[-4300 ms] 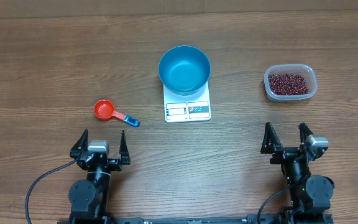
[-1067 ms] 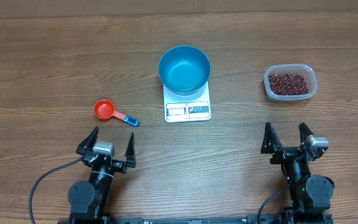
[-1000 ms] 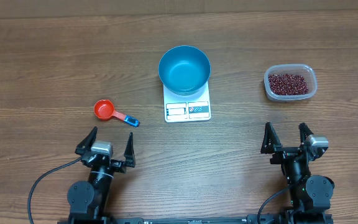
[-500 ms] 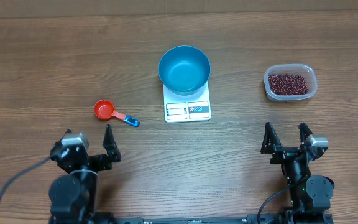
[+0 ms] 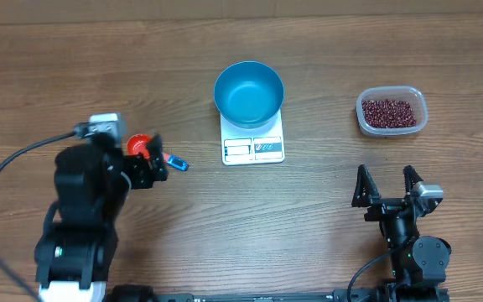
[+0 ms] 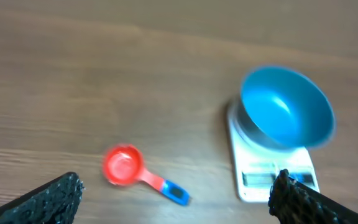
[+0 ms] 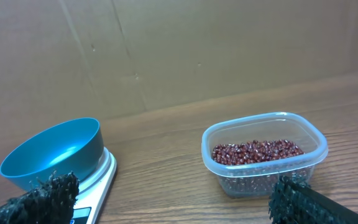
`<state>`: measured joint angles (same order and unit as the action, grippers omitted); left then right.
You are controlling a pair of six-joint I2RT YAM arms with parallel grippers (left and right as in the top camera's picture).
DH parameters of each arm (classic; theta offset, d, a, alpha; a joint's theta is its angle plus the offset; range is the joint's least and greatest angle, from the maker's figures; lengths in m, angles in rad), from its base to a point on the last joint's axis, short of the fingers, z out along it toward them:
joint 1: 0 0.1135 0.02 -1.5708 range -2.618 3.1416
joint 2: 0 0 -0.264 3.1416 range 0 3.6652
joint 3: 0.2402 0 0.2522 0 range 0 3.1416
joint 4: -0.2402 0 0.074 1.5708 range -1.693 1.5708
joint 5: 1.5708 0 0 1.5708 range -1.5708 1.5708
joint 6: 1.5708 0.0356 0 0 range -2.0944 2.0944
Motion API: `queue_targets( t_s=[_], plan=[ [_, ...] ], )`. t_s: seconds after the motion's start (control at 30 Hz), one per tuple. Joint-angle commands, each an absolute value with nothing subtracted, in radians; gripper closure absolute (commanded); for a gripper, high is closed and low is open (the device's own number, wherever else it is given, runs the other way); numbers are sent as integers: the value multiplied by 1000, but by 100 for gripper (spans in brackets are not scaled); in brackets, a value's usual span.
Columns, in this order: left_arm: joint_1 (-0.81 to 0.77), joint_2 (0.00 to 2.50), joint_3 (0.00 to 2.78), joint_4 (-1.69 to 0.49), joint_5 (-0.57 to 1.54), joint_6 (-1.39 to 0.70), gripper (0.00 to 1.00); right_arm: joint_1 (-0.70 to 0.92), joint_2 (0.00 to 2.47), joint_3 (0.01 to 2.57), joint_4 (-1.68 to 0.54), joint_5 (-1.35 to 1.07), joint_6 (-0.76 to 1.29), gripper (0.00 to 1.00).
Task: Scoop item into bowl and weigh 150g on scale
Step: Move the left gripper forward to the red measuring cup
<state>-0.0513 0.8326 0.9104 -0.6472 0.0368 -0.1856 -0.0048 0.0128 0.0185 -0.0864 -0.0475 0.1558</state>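
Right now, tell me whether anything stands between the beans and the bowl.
Nothing visible does. The beans lie in a clear tub right of the bowl, which sits on the scale; only bare table lies between them.

The bowl [image 5: 249,92] was blue, the scale [image 5: 253,148] white, the beans [image 5: 390,112] dark red-brown, the scoop [image 6: 124,167] red with a blue-tipped handle, the desk [image 5: 74,75] wood-grained brown.
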Motion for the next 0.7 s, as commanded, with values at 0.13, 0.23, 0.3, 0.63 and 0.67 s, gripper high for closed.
queue_targets(
  t_s=[0.13, 0.23, 0.3, 0.63, 0.67],
  plan=[
    [-46, 1014, 932, -716, 328, -210, 0, 0, 3, 8, -81, -45, 152, 0],
    [-46, 1081, 932, -721, 414, -210, 0, 0, 3, 8, -81, -45, 152, 0],
    [-46, 1119, 932, -699, 411, -211, 0, 0, 3, 8, -81, -45, 152, 0],
    [-45, 1238, 932, -716, -54, -790, 0, 0, 3, 8, -81, -45, 152, 0],
    [-45, 1248, 932, -720, -84, -832, 0, 0, 3, 8, -81, -45, 152, 0]
  ],
)
